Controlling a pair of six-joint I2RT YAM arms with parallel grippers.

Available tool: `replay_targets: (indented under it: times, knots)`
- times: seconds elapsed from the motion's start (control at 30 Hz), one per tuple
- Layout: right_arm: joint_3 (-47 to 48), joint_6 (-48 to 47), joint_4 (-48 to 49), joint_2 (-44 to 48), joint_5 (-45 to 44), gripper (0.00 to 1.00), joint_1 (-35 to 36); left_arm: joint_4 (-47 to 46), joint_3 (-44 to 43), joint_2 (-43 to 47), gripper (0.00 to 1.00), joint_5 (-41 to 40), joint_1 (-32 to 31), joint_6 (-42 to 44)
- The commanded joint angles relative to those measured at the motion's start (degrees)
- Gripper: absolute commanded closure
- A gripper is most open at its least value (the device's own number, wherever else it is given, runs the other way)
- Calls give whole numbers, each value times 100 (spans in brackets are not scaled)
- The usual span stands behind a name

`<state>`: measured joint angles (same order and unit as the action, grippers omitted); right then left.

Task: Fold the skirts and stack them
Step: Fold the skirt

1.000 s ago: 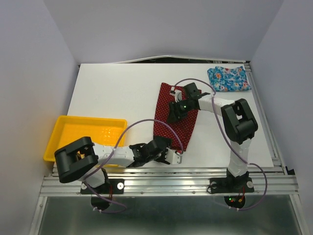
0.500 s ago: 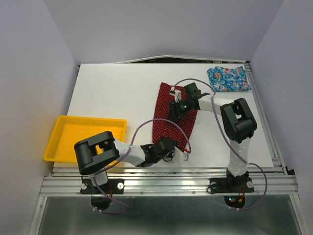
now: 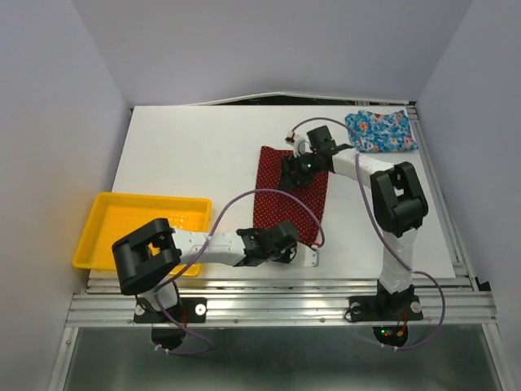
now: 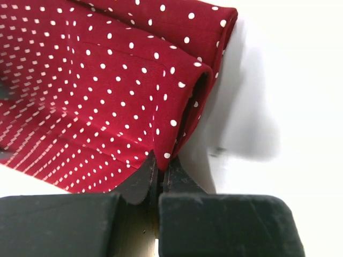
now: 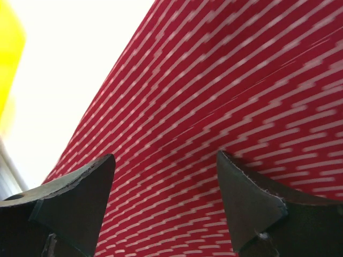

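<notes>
The dark red skirt [image 3: 291, 194] with tiny white dots lies flat in the middle of the table. My left gripper [image 3: 286, 238] is at its near edge. In the left wrist view that gripper [image 4: 162, 164] is shut on a folded corner of the red skirt [image 4: 107, 85]. My right gripper [image 3: 291, 173] hovers over the skirt's far part. In the right wrist view it [image 5: 165, 160] stands open above the red cloth [image 5: 214, 85], with nothing between its fingers. The blue floral skirt [image 3: 379, 130] lies folded at the far right corner.
A yellow tray [image 3: 106, 224] sits at the near left edge of the table, beside the left arm; a blurred strip of it [image 5: 8, 53] shows in the right wrist view. Grey walls close in the table on three sides.
My left gripper slid right along the near edge and closed on the red skirt's corner. My right gripper moved toward the far edge and opened wider.
</notes>
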<state>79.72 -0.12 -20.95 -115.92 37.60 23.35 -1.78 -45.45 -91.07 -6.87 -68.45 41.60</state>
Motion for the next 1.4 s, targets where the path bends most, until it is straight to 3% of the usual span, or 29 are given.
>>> replay_targets:
  times: [0.0, 0.2, 0.37, 0.67, 0.93, 1.2, 1.37]
  knots:
    - [1184, -111, 56, -281, -736, 18, -630, 1522, -455, 414, 100, 1047, -72, -688]
    - [1915, -585, -199, -1037, -1369, 19, -876, 2726, -1043, 599, 100, 1873, -81, -1093]
    - [1872, -744, -489, -1336, -923, 26, -876, 3525, -1518, 669, 100, 2541, -64, -1093]
    - [1265, -1314, -884, -1337, 106, 51, -701, 4518, -2573, 371, 100, 2937, 85, -892]
    - [835, -1552, -1113, -1328, 844, 59, -586, 5056, -4206, -515, 100, 2535, 999, -294]
    - [554, -1570, -1060, -1302, 1258, 60, -534, 4538, -5183, -1439, 100, 1445, 1421, 304]
    - [439, -1588, -1034, -1275, 1390, 60, -534, 4230, -5693, -2072, 100, 1215, 1527, 655]
